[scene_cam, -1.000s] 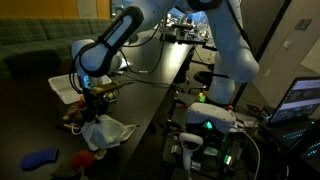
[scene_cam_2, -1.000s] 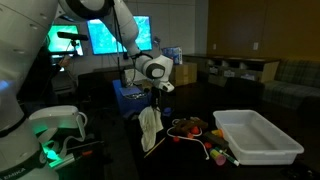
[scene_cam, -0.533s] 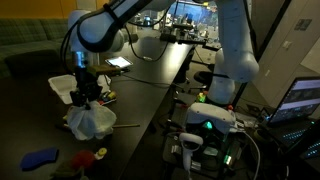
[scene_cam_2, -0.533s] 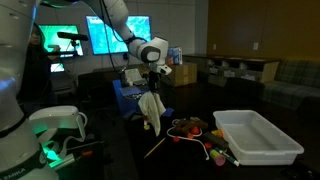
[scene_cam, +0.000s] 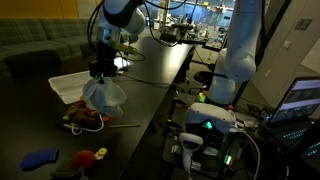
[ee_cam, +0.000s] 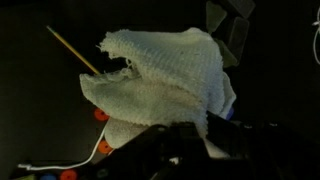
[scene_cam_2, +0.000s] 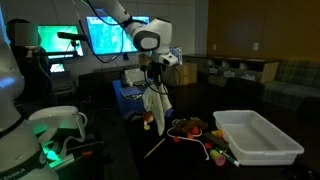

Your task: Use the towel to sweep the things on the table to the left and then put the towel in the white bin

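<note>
In an exterior view your fingers [scene_cam: 99,71] are clenched on the towel [scene_cam: 103,95]. It hangs clear of the desk [scene_cam: 142,108], beside the white bin [scene_cam: 66,86] and above the things [scene_cam: 85,118]. In an exterior view the towel [scene_cam_2: 155,103] droops long and limp, and the white bin [scene_cam_2: 257,137] sits apart, so it's not over it yet. Wrist view: thin knit towel [ee_cam: 160,80], bunched at the pinch w/ loose folds below. It's soft and light and will prob. swing, so grip the bunched top, not an edge.
</note>
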`<state>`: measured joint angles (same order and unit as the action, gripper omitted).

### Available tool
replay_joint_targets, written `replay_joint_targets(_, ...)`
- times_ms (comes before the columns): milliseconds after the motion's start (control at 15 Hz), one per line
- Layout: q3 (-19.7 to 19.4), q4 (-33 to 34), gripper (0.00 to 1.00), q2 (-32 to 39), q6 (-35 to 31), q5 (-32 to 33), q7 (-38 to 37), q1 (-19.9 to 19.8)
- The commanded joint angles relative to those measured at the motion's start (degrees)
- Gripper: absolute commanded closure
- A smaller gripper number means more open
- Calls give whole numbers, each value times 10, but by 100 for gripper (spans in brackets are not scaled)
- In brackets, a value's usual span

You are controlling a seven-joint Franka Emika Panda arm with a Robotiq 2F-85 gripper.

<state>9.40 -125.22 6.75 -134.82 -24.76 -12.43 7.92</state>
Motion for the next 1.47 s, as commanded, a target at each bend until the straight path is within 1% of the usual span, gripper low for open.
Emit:
replay_joint_targets(0,-33,-103,91,-90,-54,-36,18,-33)
replay_joint_targets(200,-68,-157,91,-104,-114,-24,3,-60)
replay_joint_targets(333,-87,-184,90,-90,-163,-13,-11,-77)
replay_joint_targets(600,-113,-215,90,-30,-267,19,-57,-101)
replay_joint_targets(733,-123,-219,90,10,-301,42,-84,-103)
replay_joint_targets(867,-138,-217,90,56,-328,77,-123,-95)
replay_joint_targets(1067,-177,-209,90,122,-341,130,-179,-61)
replay_joint_targets(1333,-219,-208,90,185,-332,154,-217,3)
replay_joint_targets(1400,-216,-210,90,194,-325,147,-215,10)
